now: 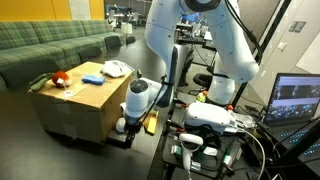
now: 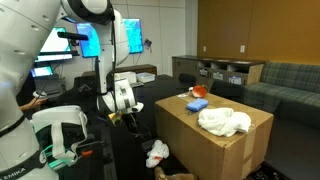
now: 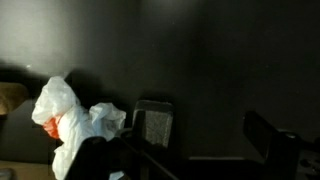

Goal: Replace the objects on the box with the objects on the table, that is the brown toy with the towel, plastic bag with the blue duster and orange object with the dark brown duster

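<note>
A large tan cardboard box [image 1: 75, 105] stands on the left in an exterior view, with three things lying on its flat top. A bunched white cloth towel [image 1: 117, 69] is at the far right corner, a small flat blue duster [image 1: 92, 76] lies just left of it, and a small rounded orange-red object [image 1: 58, 78] sits farther left. In an exterior view taken from another angle, the towel [image 2: 225, 122] lies nearest on the box [image 2: 210, 150], the blue duster [image 2: 197, 104] is behind it, and the orange object [image 2: 200, 91] is farthest back. The white robot arm reaches down beside the box. Its claw [image 1: 128, 126] hangs low, just right of the carton's near right corner. The wrist view shows the claw [image 3: 210, 140] spread wide, with nothing held between its two dark fingers [image 3: 152, 125], over the dark, smooth table [image 3: 220, 60]. A crinkly white plastic bag [image 3: 65, 120] with an orange patch on it lies on the table just left of the claw, apart from the fingers. In an exterior view the plastic bag [image 2: 157, 152] lies low, just left of the box.
</note>
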